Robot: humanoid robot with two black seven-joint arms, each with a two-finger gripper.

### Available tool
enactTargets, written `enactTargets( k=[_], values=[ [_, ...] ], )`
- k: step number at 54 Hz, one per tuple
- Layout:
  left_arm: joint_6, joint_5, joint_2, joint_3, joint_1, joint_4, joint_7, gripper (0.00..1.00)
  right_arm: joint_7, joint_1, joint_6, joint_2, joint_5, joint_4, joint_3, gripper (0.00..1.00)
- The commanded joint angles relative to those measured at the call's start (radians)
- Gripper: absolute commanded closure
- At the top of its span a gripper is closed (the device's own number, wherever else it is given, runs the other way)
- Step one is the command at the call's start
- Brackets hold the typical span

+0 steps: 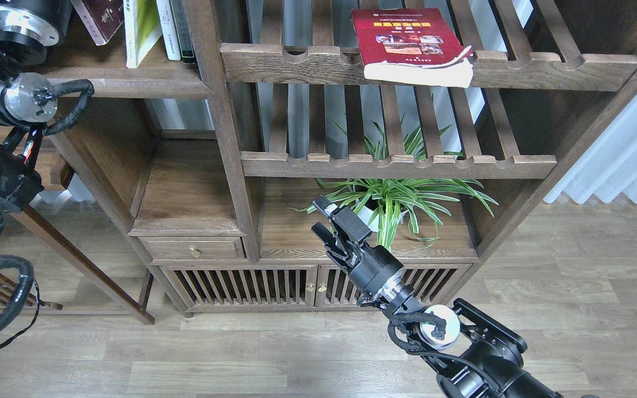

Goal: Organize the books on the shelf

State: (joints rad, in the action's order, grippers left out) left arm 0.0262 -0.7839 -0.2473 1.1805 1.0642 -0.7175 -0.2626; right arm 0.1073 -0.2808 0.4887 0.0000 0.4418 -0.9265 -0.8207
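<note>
Head view. Three large paperbacks are visible. The red book [407,41] with a yellow title and photos lies flat on the upper slatted rack [545,69], its lower edge overhanging the notched front rail. The yellow-green book [140,27] stands upright on the solid shelf [125,83] at upper left. The dark maroon book [100,19] is tilted just to its left, its upper part cut off by the frame edge. Two slim volumes stand just right of the yellow-green book: one white [168,27], one dark-spined [182,27].

Two slatted racks are present; the lower one [396,163] carries nothing. One potted spider plant [390,202] stands on the board beneath it. One small drawer [194,249] with a brass knob sits under the middle-left compartment, and two slatted cabinet doors [241,284] run along the base.

My right gripper [324,218] hovers in front of the plant, well below the red book, its two fingers wide open and holding nothing. My left arm [14,99] rises along the left edge beside the maroon book; its gripper is outside the frame, so I cannot tell its state.

The bookcase is dark brown wood. The floor [573,276] is grey-brown plank laminate. A white curtain [628,160] hangs at right.
</note>
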Motion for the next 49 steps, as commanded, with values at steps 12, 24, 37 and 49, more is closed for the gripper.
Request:
enactTargets(
  k=[12,24,37,49],
  values=[
    [0.084,0.002,-0.064,-0.048,-0.032,0.007,-0.001,0.69,0.002,-0.001,0.000,0.000,-0.002,0.002,0.000,0.01],
    [0.083,0.002,-0.058,-0.047,-0.032,0.007,-0.001,0.59,0.002,-0.003,0.000,0.000,-0.002,0.005,0.002,0.01],
    [0.083,0.006,-0.052,-0.032,-0.018,-0.005,-0.006,0.55,0.000,-0.005,0.000,0.000,-0.002,0.005,0.002,0.01],
    [0.083,0.023,-0.046,-0.015,0.003,-0.022,-0.023,0.50,0.000,-0.006,0.000,0.000,-0.003,0.012,0.000,0.01]
  ],
)
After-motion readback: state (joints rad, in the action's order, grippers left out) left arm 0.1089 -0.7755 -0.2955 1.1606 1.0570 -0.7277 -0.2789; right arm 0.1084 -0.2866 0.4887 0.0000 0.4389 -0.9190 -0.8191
